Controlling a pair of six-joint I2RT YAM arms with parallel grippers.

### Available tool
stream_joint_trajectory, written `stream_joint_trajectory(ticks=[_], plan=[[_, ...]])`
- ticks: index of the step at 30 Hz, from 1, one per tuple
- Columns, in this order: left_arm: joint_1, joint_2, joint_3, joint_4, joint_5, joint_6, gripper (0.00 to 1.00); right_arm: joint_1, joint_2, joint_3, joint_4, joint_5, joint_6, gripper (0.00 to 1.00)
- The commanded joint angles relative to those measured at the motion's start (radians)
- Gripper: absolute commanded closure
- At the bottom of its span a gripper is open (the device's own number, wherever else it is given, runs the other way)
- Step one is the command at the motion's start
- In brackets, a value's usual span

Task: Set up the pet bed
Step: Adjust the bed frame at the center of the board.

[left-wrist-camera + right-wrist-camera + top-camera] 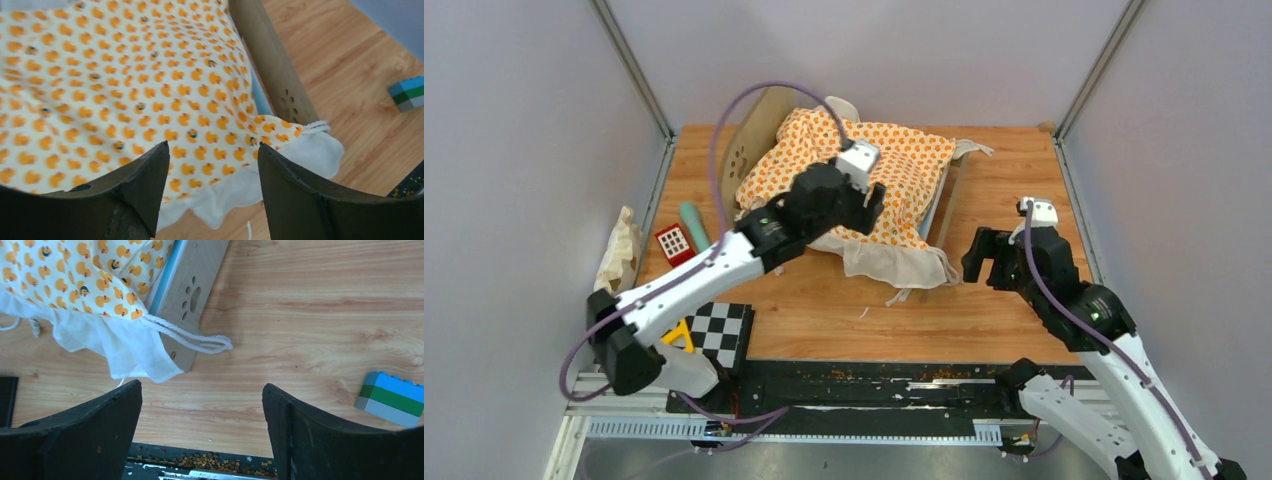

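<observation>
Pet bed, upper centre, looks light and stiff; I'd take an end board. Left gripper and right gripper gape empty

Open tabletop right of pet bed

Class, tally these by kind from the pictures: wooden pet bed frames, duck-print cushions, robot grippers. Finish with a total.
Light-wood pet bed frame with paw-print end boards: 1
Orange duck-print cushion with cream edging: 1
Black two-finger grippers: 2 (left gripper, right gripper)
Total: 4
</observation>
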Motion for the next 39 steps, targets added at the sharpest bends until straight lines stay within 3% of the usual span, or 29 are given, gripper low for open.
stream_joint_trajectory(ticks=[1, 3, 9, 18, 22, 27, 30, 33, 39], plan=[[-0.146, 0.155, 0.113, -0.022, -0.196, -0.079, 0.34, -0.004, -0.074, 0.058, -0.05, -0.005, 0.047, 0.11], [-0.194, 0.215, 0.152, -0.05, -0.257, -0.142, 0.39, -0.004, -0.094, 0.063, -0.07, 0.004, 0.052, 0.12], [-0.3, 0.376, 0.274, -0.138, -0.34, -0.289, 0.4, -0.004, -0.132, 0.052, -0.09, 0.02, 0.055, 0.14], [-0.309, 0.514, 0.413, -0.246, -0.448, -0.362, 0.44, -0.005, -0.144, 0.047, -0.088, 0.003, 0.052, 0.15], [-0.309, 0.569, 0.453, -0.299, -0.494, -0.38, 0.4, -0.005, -0.142, 0.043, -0.085, -0.008, 0.05, 0.15], [-0.295, 0.612, 0.465, -0.299, -0.478, -0.394, 0.28, -0.004, -0.155, 0.021, -0.08, -0.018, 0.057, 0.15], [-0.282, 0.639, 0.469, -0.298, -0.46, -0.405, 0.27, -0.004, -0.166, 0.006, -0.073, -0.026, 0.066, 0.15], [-0.267, 0.654, 0.46, -0.29, -0.445, -0.414, 0.38, -0.004, -0.182, -0.003, -0.068, -0.026, 0.07, 0.15], [-0.252, 0.627, 0.426, -0.243, -0.406, -0.403, 0.91, -0.004, -0.178, -0.013, -0.054, -0.025, 0.061, 0.16]])
